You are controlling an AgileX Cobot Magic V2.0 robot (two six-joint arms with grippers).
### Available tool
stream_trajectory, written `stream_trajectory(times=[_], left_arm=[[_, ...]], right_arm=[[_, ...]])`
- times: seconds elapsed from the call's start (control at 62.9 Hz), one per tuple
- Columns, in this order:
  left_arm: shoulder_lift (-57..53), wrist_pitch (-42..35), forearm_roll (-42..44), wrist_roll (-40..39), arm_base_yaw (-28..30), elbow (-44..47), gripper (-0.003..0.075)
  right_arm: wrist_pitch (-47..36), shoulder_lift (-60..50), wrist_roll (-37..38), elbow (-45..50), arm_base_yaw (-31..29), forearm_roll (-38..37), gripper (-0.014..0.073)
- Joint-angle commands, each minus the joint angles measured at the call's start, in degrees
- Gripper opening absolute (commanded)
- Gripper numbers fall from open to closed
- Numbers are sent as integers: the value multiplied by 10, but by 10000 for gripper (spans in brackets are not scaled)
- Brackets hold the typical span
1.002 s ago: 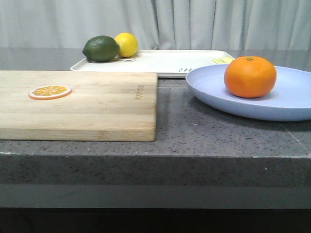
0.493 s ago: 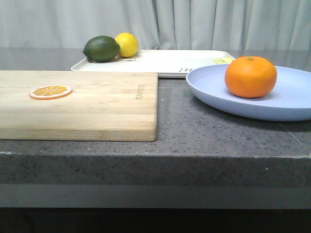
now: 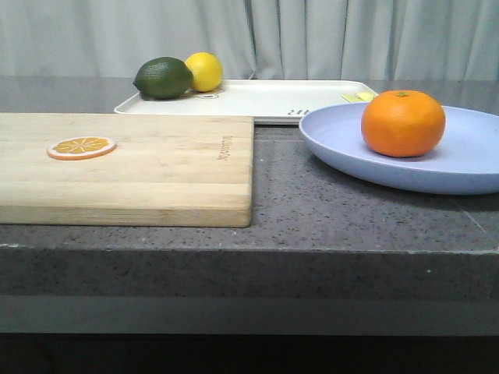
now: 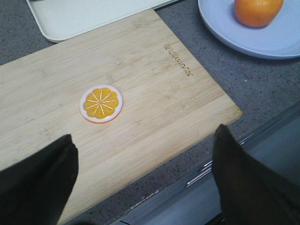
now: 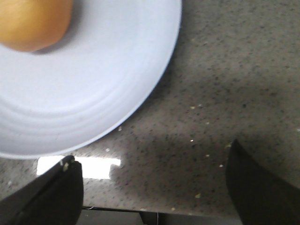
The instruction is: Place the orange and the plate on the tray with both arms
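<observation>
The orange [image 3: 403, 123] sits on the lavender-blue plate [image 3: 343, 144] at the right of the counter. Both also show in the left wrist view, the orange [image 4: 258, 10] on the plate [image 4: 276, 40], and in the right wrist view, the blurred orange [image 5: 33, 23] on the plate [image 5: 93, 79]. The off-white tray [image 3: 265, 100] lies at the back, behind the plate; its corner shows in the left wrist view [image 4: 79, 16]. My left gripper [image 4: 145, 176] is open and empty above the cutting board's near edge. My right gripper [image 5: 152, 185] is open and empty over bare counter beside the plate's rim.
A light wooden cutting board [image 3: 156, 167] lies at the left with a flat orange slice disc [image 3: 81, 146] on it. A green lime [image 3: 163, 78] and a yellow lemon [image 3: 204, 71] sit at the tray's far left corner. The counter's front edge [image 3: 249, 249] is close.
The front view has shifted very slightly; the objects stay where they were.
</observation>
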Motion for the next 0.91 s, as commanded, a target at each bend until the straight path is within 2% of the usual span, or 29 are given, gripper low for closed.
stream_trajectory(times=[0.0, 0.079, 0.175, 0.254, 0.366, 0.636, 0.89], left_arm=[[0, -40, -3, -5, 0, -14, 564], [0, -42, -3, -5, 0, -14, 564], [0, -50, -3, -5, 0, -14, 564], [0, -56, -3, -5, 0, -14, 564], [0, -65, -3, -5, 0, -14, 564], [0, -69, -3, -5, 0, -14, 564], [0, -82, -3, -5, 0, -14, 564]], right_arm=[[13, 35, -12, -47, -49, 21, 623], [27, 65, -47, -53, -102, 79, 623], [46, 93, -123, -44, -148, 202, 623], [57, 116, -165, -33, -163, 286, 623], [60, 146, -179, -28, -163, 348, 603], [28, 186, -180, -28, -160, 396, 480], [17, 227, -180, -30, -141, 420, 465]])
